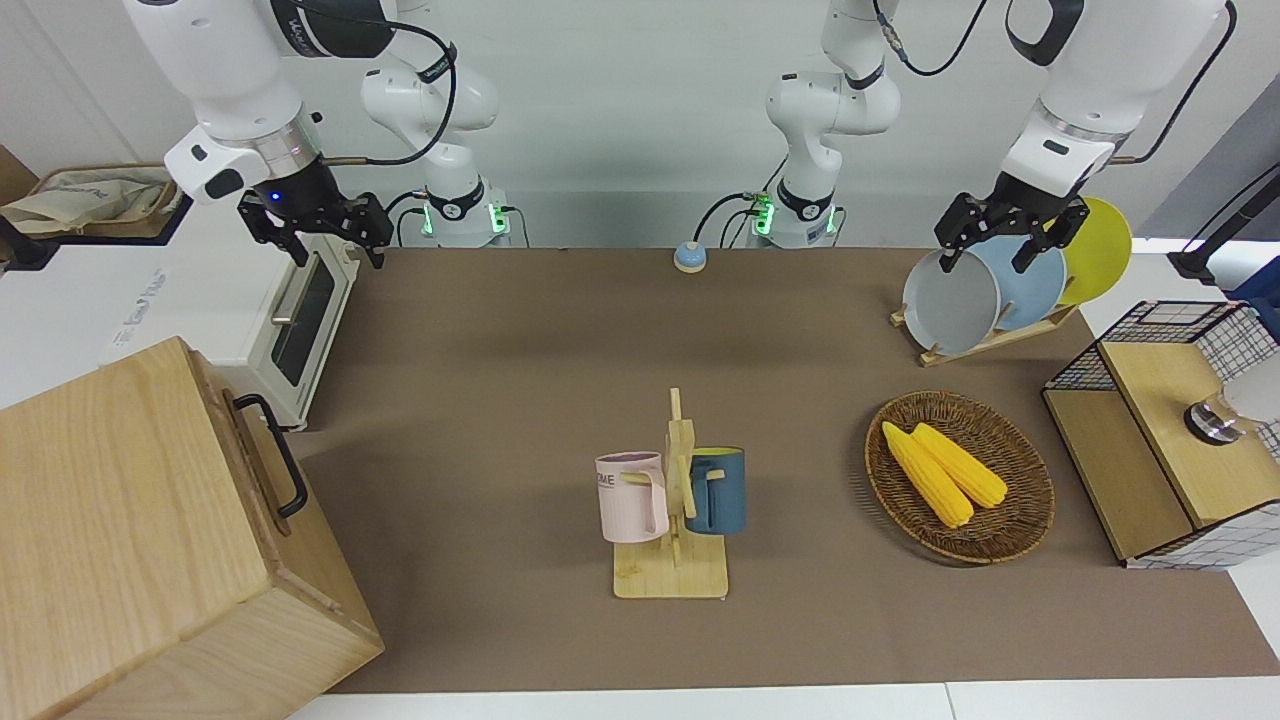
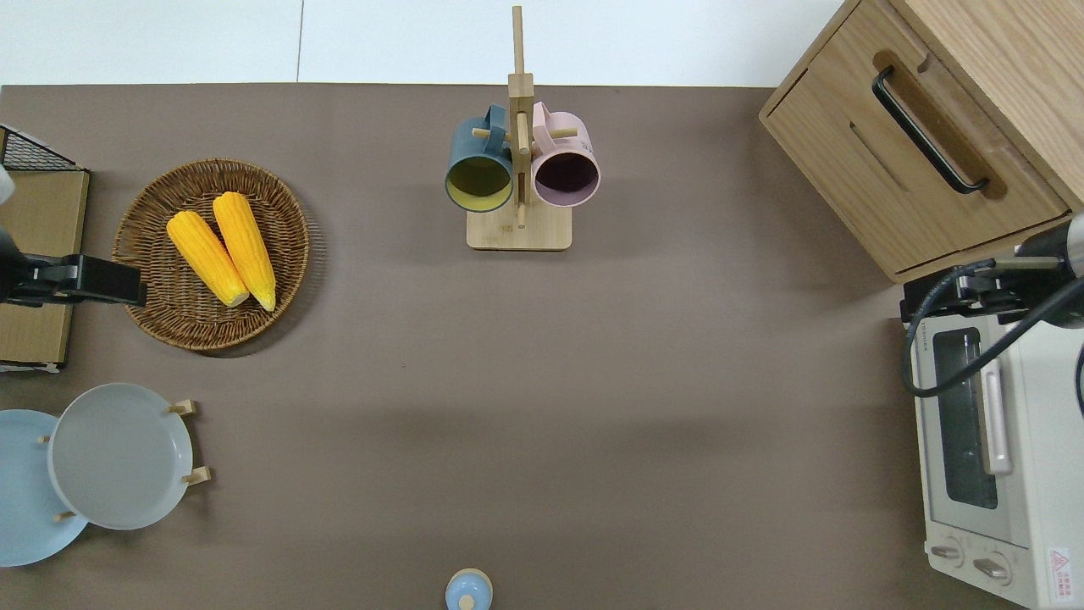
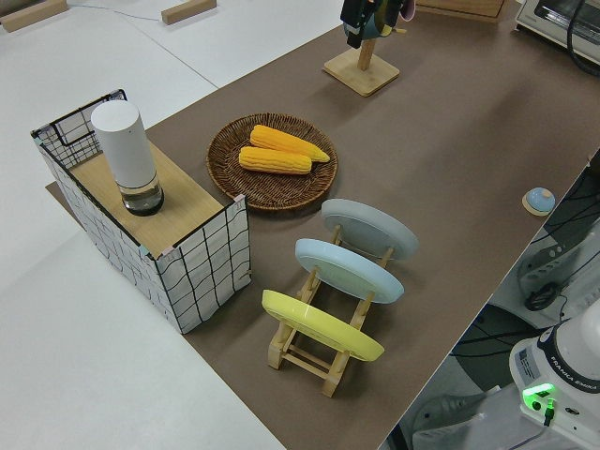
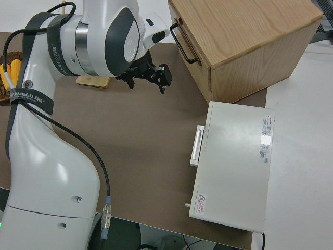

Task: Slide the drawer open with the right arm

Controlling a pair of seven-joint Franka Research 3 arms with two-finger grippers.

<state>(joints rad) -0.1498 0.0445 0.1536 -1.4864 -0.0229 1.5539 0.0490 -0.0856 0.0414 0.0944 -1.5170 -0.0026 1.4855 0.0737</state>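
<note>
The drawer [image 2: 915, 161] sits shut in the cabinet [image 1: 120, 520] at the right arm's end of the counter [image 2: 593, 381], farther from the robots than the oven [image 2: 999, 457]. The right gripper [image 1: 318, 232] hangs over the oven's corner nearest the cabinet, jaws apart, clear of the handle [image 2: 927, 129]. The left arm is parked.

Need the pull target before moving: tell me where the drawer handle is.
The black bar handle sits on the drawer front of the wooden cabinet, at the right arm's end of the table, farther from the robots than the toaster oven.
</note>
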